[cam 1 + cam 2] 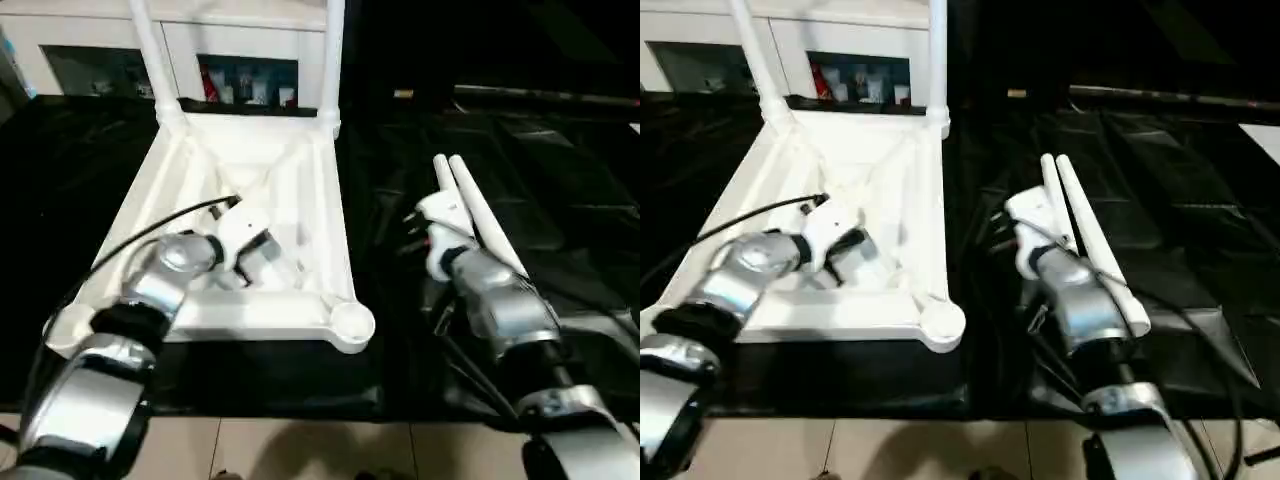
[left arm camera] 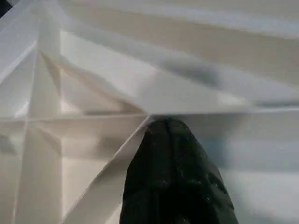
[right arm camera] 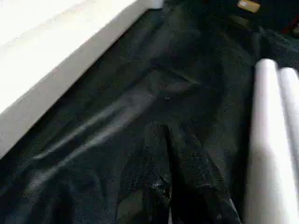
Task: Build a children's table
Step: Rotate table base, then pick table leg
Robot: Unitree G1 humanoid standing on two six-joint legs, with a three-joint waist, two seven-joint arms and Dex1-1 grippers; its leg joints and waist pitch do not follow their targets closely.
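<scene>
Your left gripper (image 2: pixel 174 179) was pressed together, empty, inside the upturned top (image 1: pixel 325 250); your right gripper (image 3: pixel 175 186) likewise, just beside two loose legs (image 1: pixel 478 212) on the cloth (image 1: pixel 560 190). Light, stiff, slippery tubes — probably best pinched mid-length.

Head pair: we look forward and down over both forearms at the table top (image 1: pixel 300 310) on the black cover (image 1: pixel 560 200).
Shared: the two loose legs (image 1: pixel 1090 240).
Left wrist: we sit close over the top's ribs (image 2: pixel 84 112).
Right wrist: we skim low along the cover, legs beside us.
</scene>
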